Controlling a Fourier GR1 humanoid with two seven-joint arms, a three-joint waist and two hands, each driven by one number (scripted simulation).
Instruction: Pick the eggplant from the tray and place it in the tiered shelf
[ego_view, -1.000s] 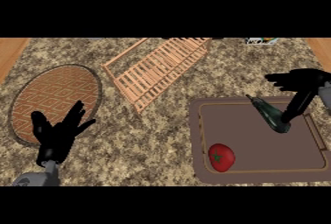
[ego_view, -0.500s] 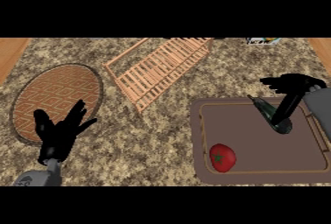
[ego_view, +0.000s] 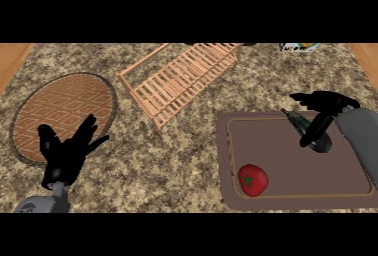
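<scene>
Since the earlier frame the right hand (ego_view: 322, 106) has been brought lower and further in over the tray (ego_view: 230, 197), while the left hand (ego_view: 68, 155) has stayed where it was, open with fingers up, at the lower left of the surface (ego_view: 170, 165). The right hand's fingers point left above the eggplant (ego_view: 308, 131), with only the thumb reaching down across it; whether the hand has closed round it cannot be told, as the dark fingers merge with the dark vegetable. The eggplant lies at a slant in the tray's upper right part. A tomato (ego_view: 252, 179) is seen lower left within the same tray, well apart from the eggplant. The wooden tiered shelf (ego_view: 181, 80) lies tilted beyond the tray's upper left corner. A round woven mat (ego_view: 63, 112) is placed at the far left, partly overlapped by the left hand.
</scene>
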